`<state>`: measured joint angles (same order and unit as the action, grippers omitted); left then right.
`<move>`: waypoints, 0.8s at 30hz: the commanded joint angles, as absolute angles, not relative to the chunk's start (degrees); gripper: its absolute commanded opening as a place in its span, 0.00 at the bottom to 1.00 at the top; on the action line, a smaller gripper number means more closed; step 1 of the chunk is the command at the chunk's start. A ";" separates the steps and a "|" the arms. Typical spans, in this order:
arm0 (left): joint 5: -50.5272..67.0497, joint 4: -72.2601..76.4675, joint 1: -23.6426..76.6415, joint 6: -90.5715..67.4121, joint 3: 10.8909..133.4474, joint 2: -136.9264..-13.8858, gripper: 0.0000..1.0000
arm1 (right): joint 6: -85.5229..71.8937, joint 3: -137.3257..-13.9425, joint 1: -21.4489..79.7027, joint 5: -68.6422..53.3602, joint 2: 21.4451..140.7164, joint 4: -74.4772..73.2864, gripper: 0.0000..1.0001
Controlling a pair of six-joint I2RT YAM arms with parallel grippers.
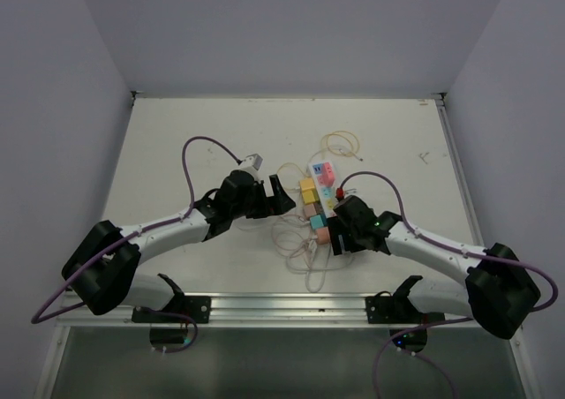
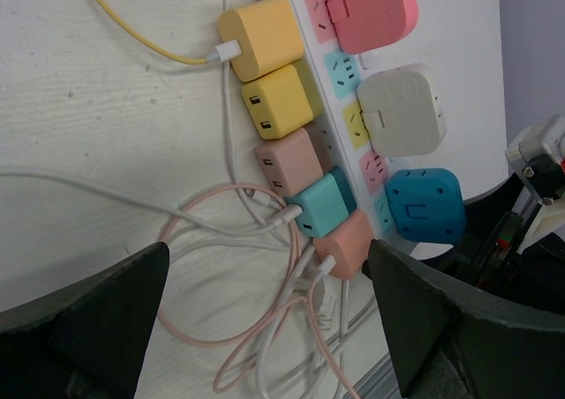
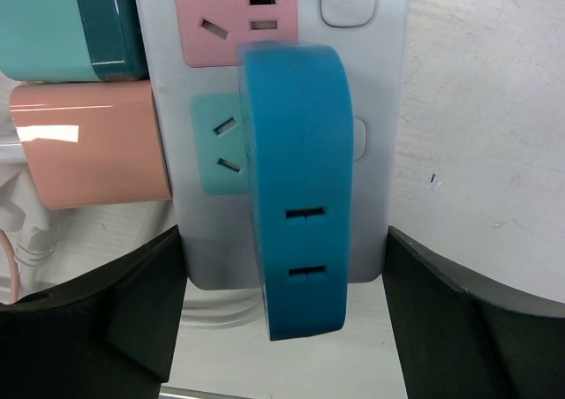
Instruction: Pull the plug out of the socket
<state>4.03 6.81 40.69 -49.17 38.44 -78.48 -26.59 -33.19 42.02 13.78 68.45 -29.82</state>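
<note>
Blue plug (image 3: 296,187) clear between spread right jaws

"What is on your table?"

"My table (image 1: 194,143) is white and flat. A long white socket (image 3: 380,81) lies on it, in front of me."

"Anything else?"

"Cords lie there too. A yellow cord (image 2: 177,60), a pink cord (image 2: 294,249) in loops, and white cords (image 2: 88,185) tangled with the pink one."
</note>
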 commanded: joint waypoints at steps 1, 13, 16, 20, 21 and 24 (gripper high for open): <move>3.95 10.28 41.04 -51.15 39.64 -79.62 0.99 | -26.98 -33.93 42.28 13.97 66.10 -27.16 0.49; 7.56 9.85 41.04 -57.21 45.70 -88.32 0.99 | -28.47 -33.49 42.10 13.10 62.84 -25.40 0.00; 8.43 9.93 41.13 -57.83 46.84 -90.70 0.99 | -28.74 -33.31 42.19 13.01 63.02 -25.22 0.00; 9.05 10.55 41.04 -57.66 48.07 -93.60 0.96 | -28.92 -33.05 42.19 13.10 63.63 -24.96 0.00; 9.14 10.55 41.04 -57.66 48.60 -94.73 0.95 | -29.00 -33.05 42.19 13.18 63.72 -24.96 0.00; 7.92 9.41 41.66 -57.66 50.09 -96.41 0.90 | -29.09 -33.05 42.10 13.27 63.98 -24.87 0.00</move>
<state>8.21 8.19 40.75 -56.95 46.85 -94.94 -27.51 -32.40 42.00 13.39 64.71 -29.52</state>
